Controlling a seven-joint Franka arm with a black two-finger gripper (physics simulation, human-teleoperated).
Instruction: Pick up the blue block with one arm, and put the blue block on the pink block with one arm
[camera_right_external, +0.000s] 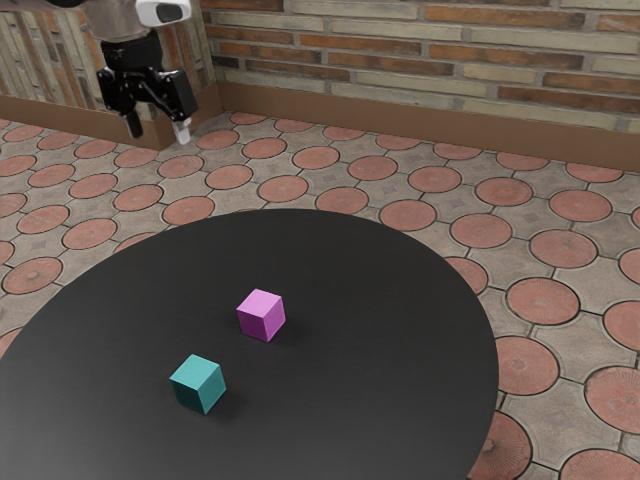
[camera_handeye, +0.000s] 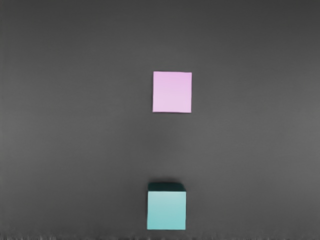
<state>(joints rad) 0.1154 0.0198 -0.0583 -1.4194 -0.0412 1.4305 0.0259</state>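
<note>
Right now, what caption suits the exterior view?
Open gripper hangs high over a black table; blue block and pink block sit apart.

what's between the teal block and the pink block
Nothing: only bare black table lies between the teal block and the pink block, which stand apart. The wrist view shows it plainly; the exterior view agrees.

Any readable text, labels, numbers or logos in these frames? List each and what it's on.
None: no lettering, numbers or signs on the blue block, the pink block, the black table, the gripper or the brick wall.
</note>
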